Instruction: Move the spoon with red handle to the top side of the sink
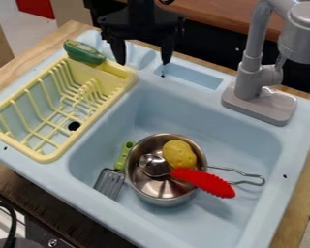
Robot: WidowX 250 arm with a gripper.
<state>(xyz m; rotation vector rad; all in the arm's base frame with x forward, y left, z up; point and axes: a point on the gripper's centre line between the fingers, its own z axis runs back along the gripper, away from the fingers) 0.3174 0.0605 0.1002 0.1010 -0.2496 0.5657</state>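
So we've got a wooden counter [28, 60] with a light blue toy sink [112, 116] set into it, grey faucet [251, 80] at the back. Going by the picture, we'd say we're at the approach-and-grasp step: the black two-finger gripper [143, 52] is over the back rim with its fingers spread wide and nothing between them.

Our target, the red-handled spoon [203, 181], is in the metal pot [159, 200] down in the basin, bowl end inside, handle sticking out over the pot's rim. Next move, we reckon, is to come down over that chunky handle, close on it and lift it clear before heading for the back rim (assuming that's what "top side" means, we're not sure). The wire handle [251, 180] sits right beside it, so a sloppy grab could drag the pot along.

Sharing the pot is a yellow lumpy toy food [179, 154], maybe a potato. A green-handled spatula [110, 183] lies beside the pot, and the yellow dish rack [47, 156] has a green toy [84, 52] at its back corner.
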